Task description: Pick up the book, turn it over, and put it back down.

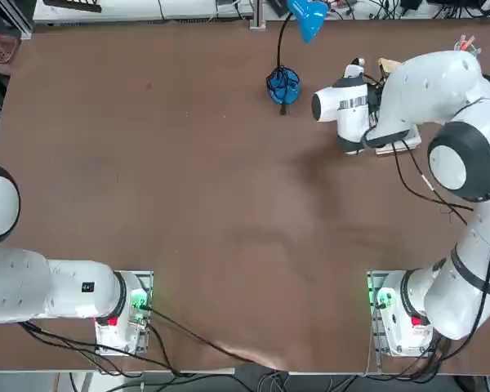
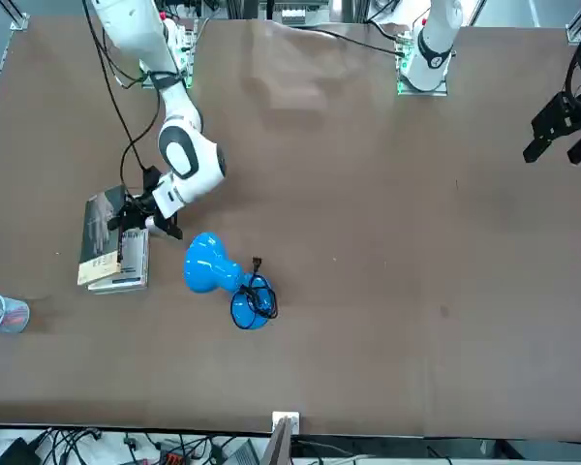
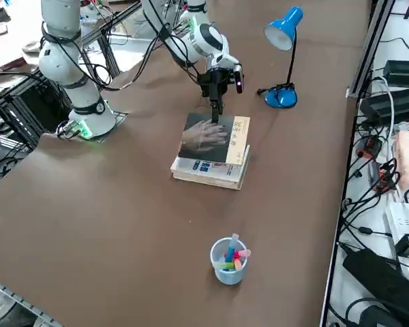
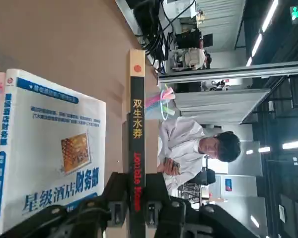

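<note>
From left to right in the front view, a cup of markers point(image 2: 4, 314) stands apart from the books. Next comes the small paperback point(image 2: 101, 231), its grey hand picture showing, held over the larger white book point(image 2: 134, 263); whether the two touch is hard to tell. The right gripper point(image 4: 136, 193) is there too, its fingers pinching the paperback at its spine. Further right, a blue lamp point(image 2: 207, 263) stands on the brown table point(image 2: 368, 291).

brown table point(image 1: 229, 204), lit ceiling lights point(image 4: 265, 29)
</note>
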